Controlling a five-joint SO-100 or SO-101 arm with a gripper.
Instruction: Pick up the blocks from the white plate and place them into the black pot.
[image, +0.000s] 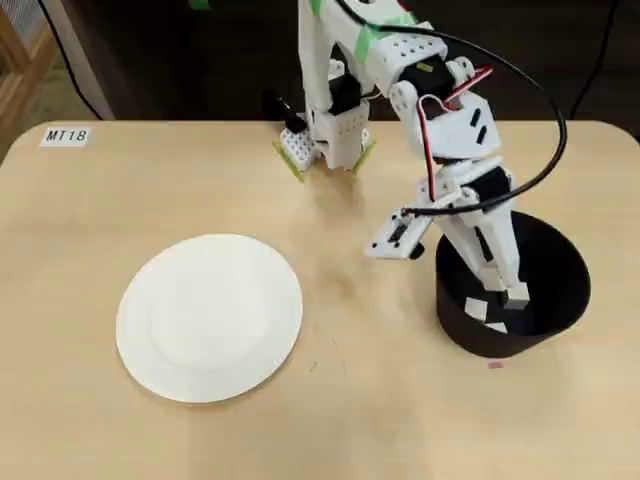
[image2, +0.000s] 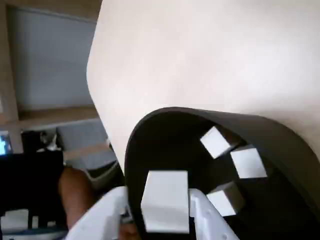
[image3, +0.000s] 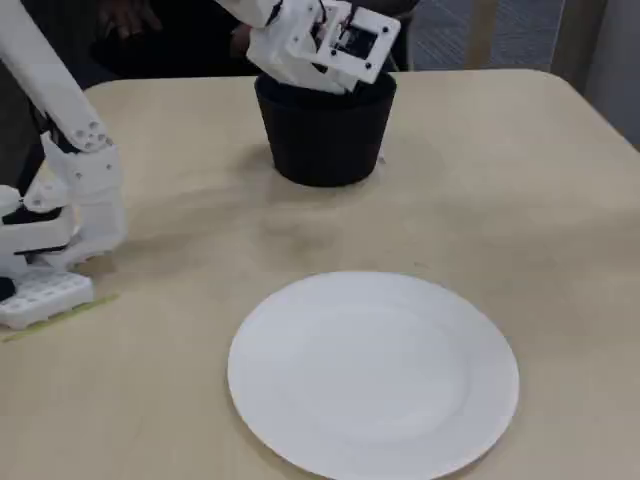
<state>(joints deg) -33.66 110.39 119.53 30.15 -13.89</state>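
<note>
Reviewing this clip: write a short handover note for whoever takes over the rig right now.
Gripper: letting go of a block, reaching down into the black pot.
Blocks: three others already lie in the pot, seen in the wrist view.
White plate: nothing on it in the overhead and fixed views.
Done: plate cleared.
Left: finish releasing the block into the pot, then pull the arm out.

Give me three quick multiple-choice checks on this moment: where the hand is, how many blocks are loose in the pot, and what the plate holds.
1. The hand is: A) above the white plate, B) inside the black pot, C) at the table edge.
2. Loose blocks on the pot floor: A) one, B) three, C) five.
3. The white plate is: A) bare, B) holding two blocks, C) overturned.

Answers: 1 B, the overhead view shows the fingers inside the rim. 2 B, the wrist view shows three, plus a fourth block between the fingers. 3 A, nothing lies on it.
</note>
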